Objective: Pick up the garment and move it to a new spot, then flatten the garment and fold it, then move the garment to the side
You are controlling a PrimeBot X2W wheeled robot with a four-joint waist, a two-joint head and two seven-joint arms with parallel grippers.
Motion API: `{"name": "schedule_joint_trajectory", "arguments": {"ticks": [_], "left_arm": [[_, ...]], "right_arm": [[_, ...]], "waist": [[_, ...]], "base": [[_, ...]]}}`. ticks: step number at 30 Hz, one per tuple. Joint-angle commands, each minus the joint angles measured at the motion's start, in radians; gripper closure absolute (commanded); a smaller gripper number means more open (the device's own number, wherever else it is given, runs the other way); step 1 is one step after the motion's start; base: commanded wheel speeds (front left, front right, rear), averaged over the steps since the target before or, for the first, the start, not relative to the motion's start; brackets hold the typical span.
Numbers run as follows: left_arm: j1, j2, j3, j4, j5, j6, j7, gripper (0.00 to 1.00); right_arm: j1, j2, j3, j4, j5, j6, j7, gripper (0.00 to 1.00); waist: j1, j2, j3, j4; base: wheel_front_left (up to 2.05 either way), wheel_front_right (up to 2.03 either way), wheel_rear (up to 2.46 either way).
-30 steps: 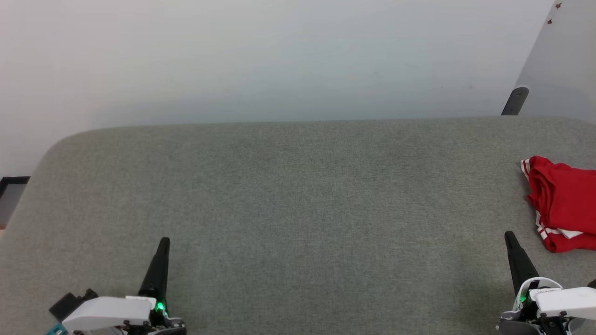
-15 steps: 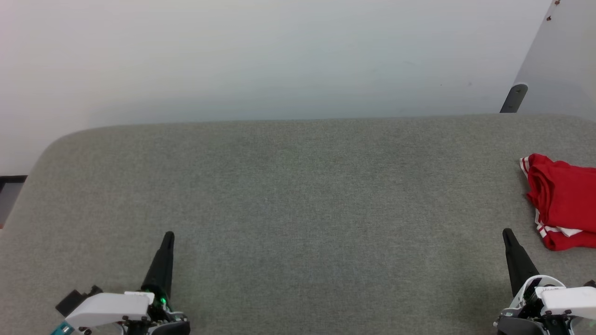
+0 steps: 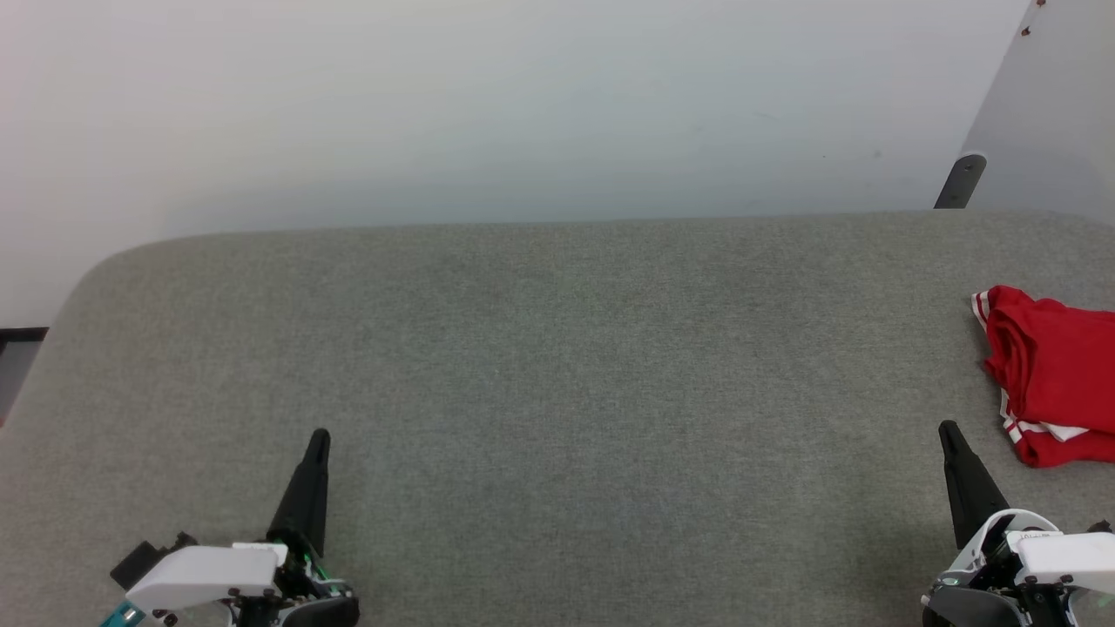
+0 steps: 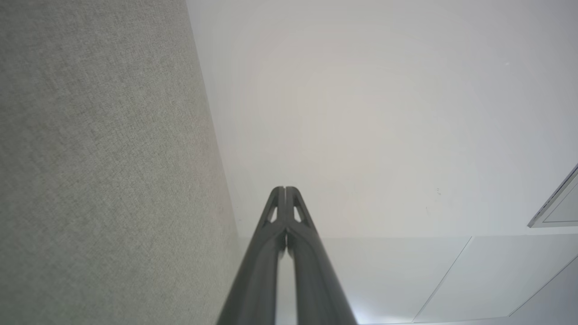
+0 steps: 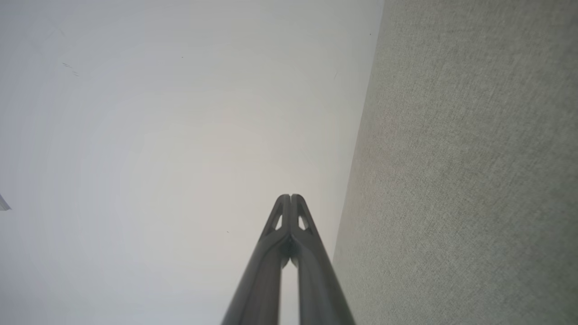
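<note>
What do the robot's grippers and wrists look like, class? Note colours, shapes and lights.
The left gripper and right gripper each have long dark tapering fingers with small triangular cut-outs near the tips. Behind each sits a white wrist casing with a small green light.

Cover of desk (image 3: 557, 348): grey-green woven cloth, matt, fine rough grain, no sheen.
The garment (image 3: 1050, 374), 3 o'clock: red cloth, smooth, soft creases; white striped trim, also cloth.
The left end effector (image 3: 319, 435), 7 o'clock, and right end effector (image 3: 944, 427), 5 o'clock: fingers dark, matt, plastic-looking.
The wrist housings (image 3: 205, 570): white, smooth, slightly glossy plastic.
The wall (image 3: 523, 104), 12 o'clock: pale, smooth, matt.
</note>
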Motion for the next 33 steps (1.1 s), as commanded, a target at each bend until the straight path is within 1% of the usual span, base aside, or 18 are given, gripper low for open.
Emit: {"name": "schedule_joint_trajectory", "arguments": {"ticks": [1,33], "left_arm": [[-0.009,0.0,0.003,0.001,-0.003,-0.006,0.003,1.0],[-0.009,0.0,0.003,0.001,-0.003,-0.006,0.003,1.0]], "right_arm": [[-0.003,0.004,0.0,-0.003,0.003,0.0,0.003,1.0],[-0.002,0.004,0.0,-0.003,0.004,0.0,0.002,1.0]], "waist": [[0.0,-0.0001,0.0,0.0],[0.0,-0.0001,0.0,0.0]], "base": [[0.0,0.0,0.0],[0.0,0.0,0.0]]}}
